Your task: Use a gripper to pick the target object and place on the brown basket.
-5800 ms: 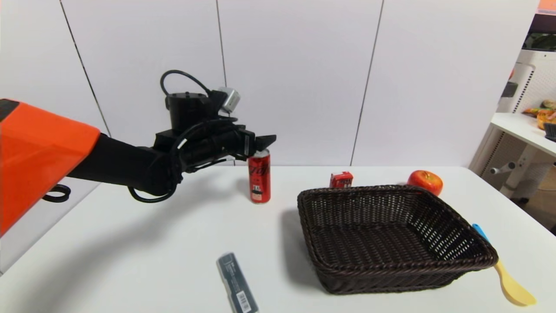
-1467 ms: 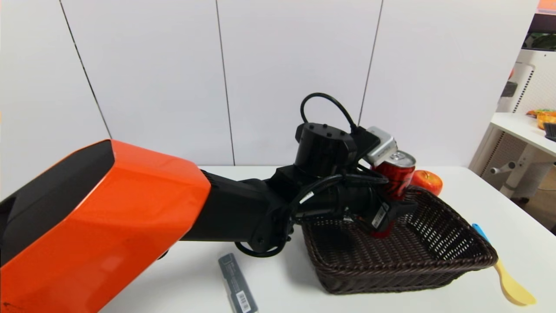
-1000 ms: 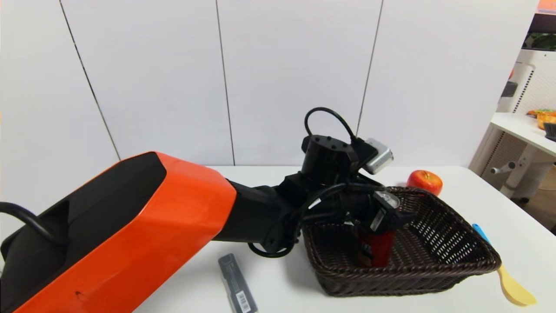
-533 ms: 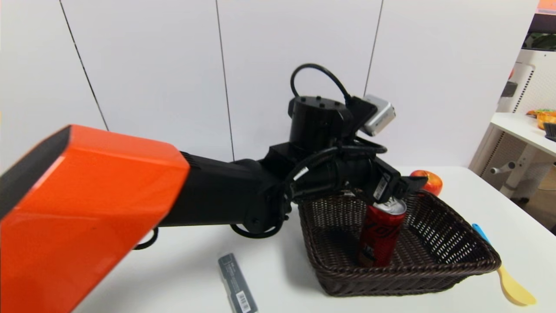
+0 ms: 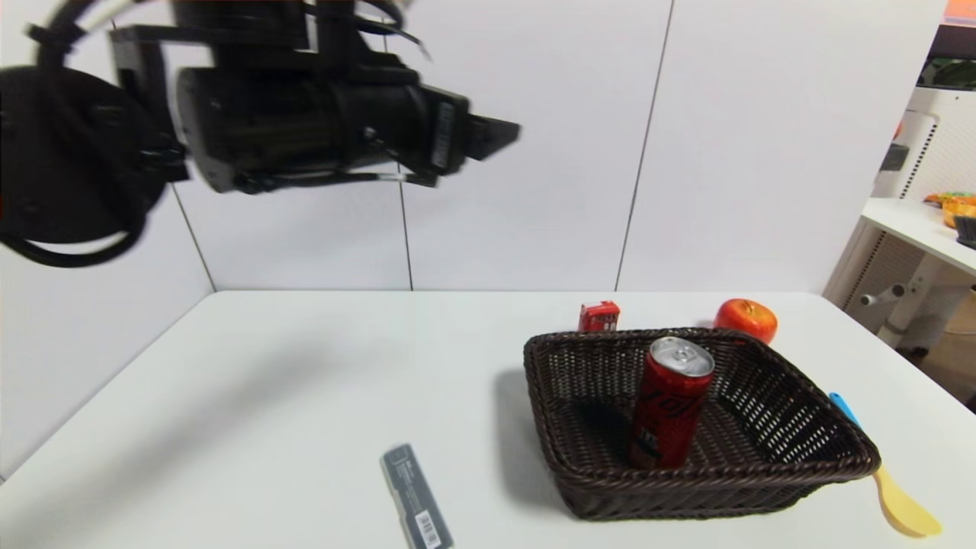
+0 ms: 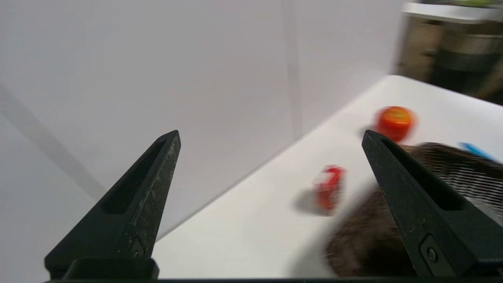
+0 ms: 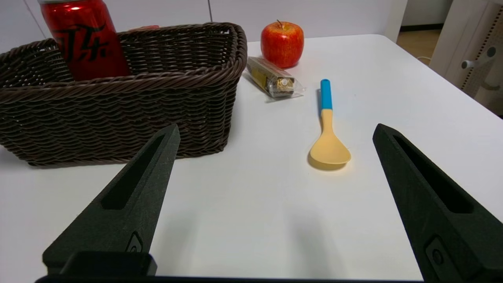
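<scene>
The red soda can stands upright inside the brown basket at the table's right; it also shows in the right wrist view behind the basket's rim. My left gripper is open and empty, raised high above the table's left side, far from the can. In the left wrist view its gripper has nothing between the fingers, and the basket shows blurred below. My right gripper is open and empty, low over the table beside the basket; it does not show in the head view.
A small red box and a red apple sit behind the basket. A yellow spoon with a blue handle lies right of it, a wrapped snack bar near the apple, and a dark flat bar at the front.
My left gripper set the can down in the basket, opened, then rose and swung up and left, away from the basket. The can stays standing in the basket.
</scene>
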`<action>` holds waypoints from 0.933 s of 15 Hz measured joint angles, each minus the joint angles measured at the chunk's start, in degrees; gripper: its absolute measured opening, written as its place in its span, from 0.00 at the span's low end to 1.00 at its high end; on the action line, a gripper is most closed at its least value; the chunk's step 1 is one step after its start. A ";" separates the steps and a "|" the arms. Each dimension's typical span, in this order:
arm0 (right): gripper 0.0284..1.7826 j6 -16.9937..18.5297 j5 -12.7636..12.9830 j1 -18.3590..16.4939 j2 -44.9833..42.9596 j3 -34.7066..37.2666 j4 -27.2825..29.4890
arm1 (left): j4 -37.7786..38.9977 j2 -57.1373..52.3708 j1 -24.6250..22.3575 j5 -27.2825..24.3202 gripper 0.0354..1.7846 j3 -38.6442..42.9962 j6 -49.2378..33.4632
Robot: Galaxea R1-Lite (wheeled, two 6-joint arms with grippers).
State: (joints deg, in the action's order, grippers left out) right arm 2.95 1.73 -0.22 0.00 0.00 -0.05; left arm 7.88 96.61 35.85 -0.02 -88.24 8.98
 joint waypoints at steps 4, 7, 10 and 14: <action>0.95 0.00 0.02 -0.02 0.00 0.00 -0.02 | 0.56 -12.87 -14.19 0.87 0.94 15.09 1.05; 0.95 0.02 0.02 0.00 0.00 0.00 -0.02 | 4.41 -23.98 -19.57 1.12 0.94 32.67 -0.89; 0.95 0.02 0.02 -0.07 0.00 0.00 -0.02 | 8.69 -37.41 -23.15 1.65 0.94 52.24 -2.40; 0.95 0.00 0.02 -0.02 0.00 0.00 -0.02 | 10.53 -57.59 -28.17 1.50 0.94 73.83 -3.36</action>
State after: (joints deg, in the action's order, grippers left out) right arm 2.95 1.76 -0.24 0.00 0.00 -0.07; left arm 18.41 39.02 7.68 1.48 -14.41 5.62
